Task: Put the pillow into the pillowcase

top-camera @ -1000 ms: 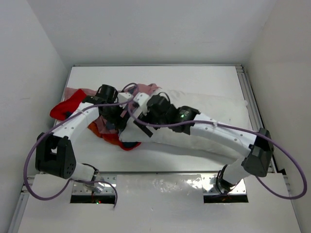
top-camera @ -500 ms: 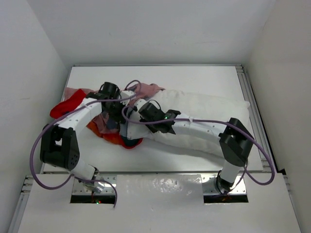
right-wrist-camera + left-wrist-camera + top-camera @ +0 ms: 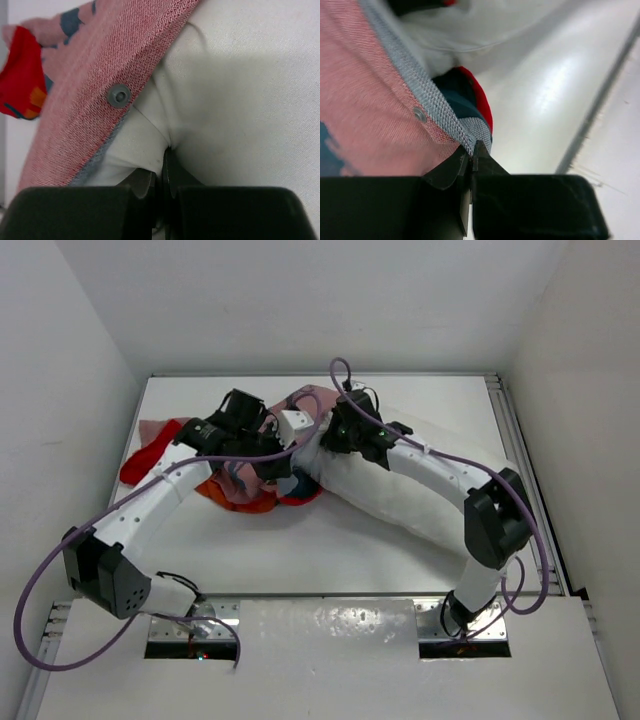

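The white pillow [image 3: 410,495] lies slanting across the table's right half. Its left end meets the bunched red-orange pillowcase [image 3: 240,485], whose pink reverse [image 3: 310,400] shows at the back. My left gripper [image 3: 272,460] is over the pillowcase beside the pillow's end. In the left wrist view this gripper [image 3: 471,150] is shut on the pillowcase's grey hem [image 3: 420,85], close to a snap [image 3: 419,114]. My right gripper [image 3: 330,438] sits at the pillow's left end. The right wrist view shows it [image 3: 164,155] shut on a fold of the pillow [image 3: 240,100], with the pillowcase edge [image 3: 100,75] just left of it.
White walls close in on the table [image 3: 300,550] at the left, back and right. A metal rail [image 3: 520,455] runs along the right edge. Purple cables [image 3: 340,375] loop over both arms. Another part of the red pillowcase [image 3: 150,455] lies spread at the far left.
Both arms have swung toward the back of the table. The pillow's left end and the pillowcase opening have moved back and to the right with them. The right elbow has drawn in.
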{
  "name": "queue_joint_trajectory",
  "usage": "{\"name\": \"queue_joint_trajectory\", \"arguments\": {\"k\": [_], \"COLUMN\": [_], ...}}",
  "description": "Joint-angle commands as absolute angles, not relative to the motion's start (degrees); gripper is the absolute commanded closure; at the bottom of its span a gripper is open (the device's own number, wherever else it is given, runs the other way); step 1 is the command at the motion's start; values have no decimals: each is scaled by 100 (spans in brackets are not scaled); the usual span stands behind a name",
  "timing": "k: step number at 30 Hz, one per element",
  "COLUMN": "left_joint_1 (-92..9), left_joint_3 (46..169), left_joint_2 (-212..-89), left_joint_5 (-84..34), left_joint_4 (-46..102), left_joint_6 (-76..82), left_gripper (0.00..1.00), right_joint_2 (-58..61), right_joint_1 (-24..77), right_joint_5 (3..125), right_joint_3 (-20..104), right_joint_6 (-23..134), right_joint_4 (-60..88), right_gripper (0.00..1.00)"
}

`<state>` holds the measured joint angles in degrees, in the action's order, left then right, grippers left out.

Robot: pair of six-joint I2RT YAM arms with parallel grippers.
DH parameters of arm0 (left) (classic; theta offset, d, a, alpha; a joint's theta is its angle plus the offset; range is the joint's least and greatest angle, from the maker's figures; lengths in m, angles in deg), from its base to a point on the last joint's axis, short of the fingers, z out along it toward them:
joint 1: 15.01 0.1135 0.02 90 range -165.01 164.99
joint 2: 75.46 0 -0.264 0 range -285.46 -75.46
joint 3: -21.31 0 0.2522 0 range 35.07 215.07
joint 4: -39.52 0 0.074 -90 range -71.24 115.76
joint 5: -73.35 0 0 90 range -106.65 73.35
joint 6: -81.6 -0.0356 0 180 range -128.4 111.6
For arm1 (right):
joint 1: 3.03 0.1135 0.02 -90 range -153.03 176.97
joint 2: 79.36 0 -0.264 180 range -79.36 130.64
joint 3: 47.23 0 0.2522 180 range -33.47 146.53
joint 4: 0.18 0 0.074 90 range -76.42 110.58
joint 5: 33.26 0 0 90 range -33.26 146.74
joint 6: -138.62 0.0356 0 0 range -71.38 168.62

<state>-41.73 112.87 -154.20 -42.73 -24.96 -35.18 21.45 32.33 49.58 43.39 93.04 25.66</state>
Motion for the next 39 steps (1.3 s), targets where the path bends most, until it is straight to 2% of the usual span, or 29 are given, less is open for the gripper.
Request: {"name": "queue_joint_trajectory", "arguments": {"k": [1,4,5,6,7,8,9,10,11,14,17,18,20,21,22,23,26,29,31,32,34,35,36,37,38,39], "left_joint_1": [-4375,-4550,-4586,-4639,-4665,-4657,-4587,-4534,-4464,-4279,-4016,-3980,-3980,-4023,-4076,-4181,-4305,-4191,-4103,-4103,-4190,-4243,-4270,-4348,-4366,-4367], "left_joint_3": [11258,11626,11724,11881,11961,12058,12189,12225,12260,12611,13602,13701,13737,13790,13912,14253,14773,14433,14336,14326,14344,14344,14353,14353,14353,14353], "left_joint_2": [-15596,-16025,-16158,-16368,-16449,-16519,-16546,-16520,-16468,-16318,-16816,-16941,-17291,-17441,-17634,-18080,-18846,-19060,-19104,-19113,-19113,-19104,-19104,-19104,-19078,-19069], "left_joint_5": [-5382,-5216,-5155,-4989,-4926,-4899,-4899,-4934,-4960,-5084,-5180,-5102,-4369,-4032,-3751,-3382,-2853,-2605,-3059,-3167,-3229,-3194,-3177,-3237,-3299,-3326], "left_joint_4": [-2777,-2486,-2495,-2565,-2678,-2958,-3091,-3162,-3232,-3198,-3085,-2901,-1988,-1707,-1469,-1441,-1309,-580,-298,-263,-210,-218,-279,-341,-402,-412], "left_joint_6": [-3556,-3371,-3380,-3406,-3441,-3633,-3730,-3827,-4002,-4292,-3997,-3812,-3083,-2741,-2668,-2668,-2659,-2317,-2228,-2237,-2333,-2386,-2526,-2605,-2667,-2650], "left_gripper": [100,100,88,78,70,57,51,39,34,21,17,7,3,2,2,2,3,8,19,33,52,68,75,83,97,100], "right_joint_2": [2031,2109,2171,2180,2128,1875,1672,1427,902,13,-455,-483,-318,-194,-45,339,1035,1897,2617,2889,3637,3804,3928,3903,3763,3588], "right_joint_1": [3318,3520,3494,3381,3310,3205,3047,2985,2915,2616,2379,2308,2018,1948,1756,1667,1289,1069,1024,1042,1103,1130,1173,1287,1366,1515], "right_joint_5": [4637,4732,4942,5501,5655,5952,6007,5895,5780,5402,5024,4963,5032,5076,5207,5304,5559,6111,6411,6830,7280,7865,8184,8483,8808,8829], "right_joint_3": [4380,4081,4036,3957,3878,3773,3502,3387,3264,2990,3156,3253,3646,3797,3955,4279,4755,5054,5326,5702,6308,6451,6514,6323,6086,5814], "right_joint_6": [10434,10399,10399,10399,10268,10128,9987,9690,9496,8722,8106,7957,7833,7728,7701,7649,7578,7429,7288,7070,6928,6788,6717,6664,6638,6663], "right_joint_4": [1421,1200,1244,1288,1331,1480,1586,1909,2095,2682,3203,3334,3397,3415,3432,3450,3599,3582,3591,3765,4029,4343,4407,4434,4173,3988], "right_gripper": [100,100,100,94,86,63,48,37,23,7,1,1,12,12,10,1,1,1,1,1,1,1,3,13,22,42]}}
